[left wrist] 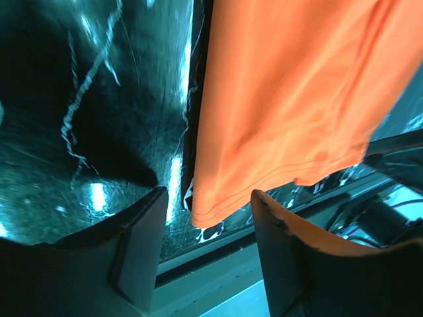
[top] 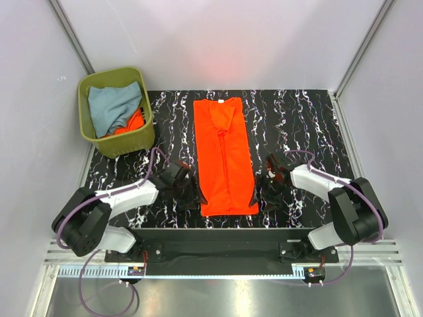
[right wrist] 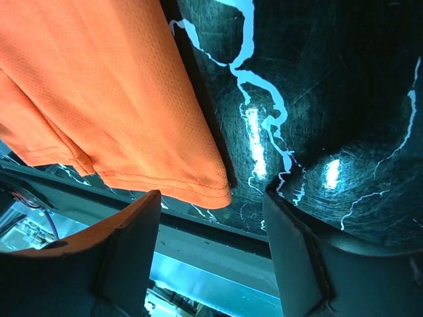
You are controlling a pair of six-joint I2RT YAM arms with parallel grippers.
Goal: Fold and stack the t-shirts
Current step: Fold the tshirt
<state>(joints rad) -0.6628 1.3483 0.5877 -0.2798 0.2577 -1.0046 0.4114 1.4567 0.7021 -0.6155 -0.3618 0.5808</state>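
orange t-shirt (top: 225,155), left end effector (left wrist: 208,195) and right end effector (right wrist: 211,195) open at hem

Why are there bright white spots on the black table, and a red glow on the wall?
Left wrist view: light glare on the glossy black marbled tabletop. Right wrist view: the same. Top view: a reddish glow on the white back wall, likely bounced off the bright orange t-shirt.

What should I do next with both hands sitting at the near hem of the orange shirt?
Probably close both hands on the hem corners. The orange t-shirt lies folded into a long strip. Each wrist view shows a near corner between the open fingers of the left hand and right hand, with nothing gripped. That should set up folding the hem away.
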